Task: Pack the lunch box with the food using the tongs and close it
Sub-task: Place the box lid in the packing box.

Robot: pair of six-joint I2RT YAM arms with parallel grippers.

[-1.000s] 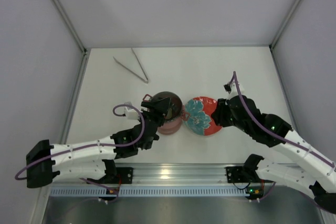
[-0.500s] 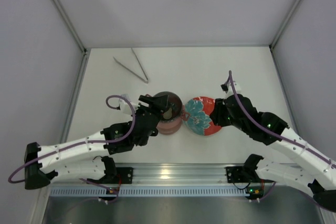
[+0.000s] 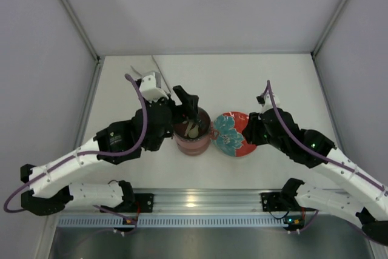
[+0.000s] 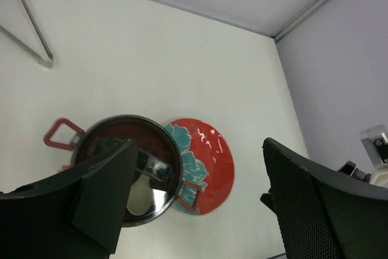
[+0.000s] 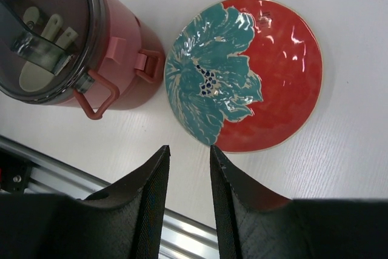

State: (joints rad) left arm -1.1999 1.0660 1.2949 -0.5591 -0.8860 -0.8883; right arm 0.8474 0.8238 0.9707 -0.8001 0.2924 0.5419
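Step in hand, by judgement: closing.
- Lunch box (image 3: 194, 142) stands mid-table (image 3: 279, 83), pots stacked, dark glossy lid apparently seated. Pale shapes are utensils inside, seen through the lid.
- Red plate (image 5: 285, 47) just right of box, bare. No loose food seen.
- Tongs (image 4: 43, 57) lie far left, clear of both hands.
- Left hand (image 4: 199, 145) hovers above box, jaws wide apart, holding nothing.
- Right hand (image 5: 189, 153) low beside plate's right edge, fingers half parted, empty.
- Next move: confirm lid sits flush; press down if not.
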